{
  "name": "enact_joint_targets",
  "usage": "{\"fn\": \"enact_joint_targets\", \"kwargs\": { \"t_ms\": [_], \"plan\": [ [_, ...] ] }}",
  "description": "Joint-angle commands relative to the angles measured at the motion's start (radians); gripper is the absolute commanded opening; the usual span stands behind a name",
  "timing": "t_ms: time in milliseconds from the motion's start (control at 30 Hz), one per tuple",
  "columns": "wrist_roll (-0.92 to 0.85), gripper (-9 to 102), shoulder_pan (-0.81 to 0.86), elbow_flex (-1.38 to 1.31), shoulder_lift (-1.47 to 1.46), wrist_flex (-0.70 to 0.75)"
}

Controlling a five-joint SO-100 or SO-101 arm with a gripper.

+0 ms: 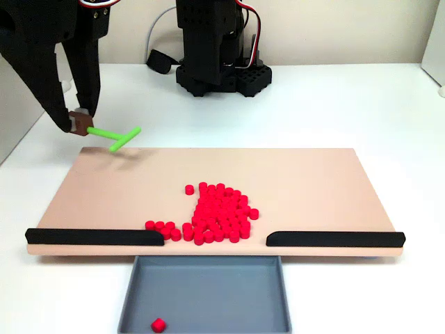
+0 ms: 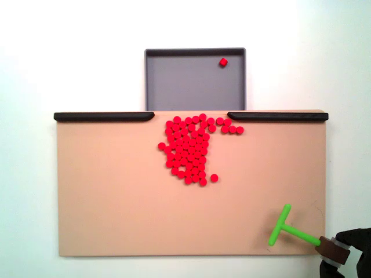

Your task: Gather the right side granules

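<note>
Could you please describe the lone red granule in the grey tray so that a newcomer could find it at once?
Find the tan board, then the grey tray at its gap. One red granule lies alone inside, near a tray corner. Every other granule sits in the cluster on the board.

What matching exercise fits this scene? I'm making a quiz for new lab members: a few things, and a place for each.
Things:
1. granule pile
2. lone granule
3. green T-shaped stick
4. black rails

Places:
A. inside the grey tray
B. middle of the board, near the gap
C. held at a board corner by the end effector
D. along the board's tray-side edge

Pairs: 1-B, 2-A, 3-C, 4-D
</note>
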Motion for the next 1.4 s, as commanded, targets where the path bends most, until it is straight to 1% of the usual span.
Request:
{"fn": "enact_joint_targets", "kwargs": {
  "t_ms": [0,833,1133,1367],
  "plan": [
    [-0.69,0,-0.026,-0.048,-0.005,0.002],
    [-0.687,0,-0.097,-0.316,-0.242,0.003],
    [-0.626,0,-0.118,-0.331,-0.285,0.003],
    [-0.618,0,-0.135,-0.391,-0.318,0.003]
  ]
}}
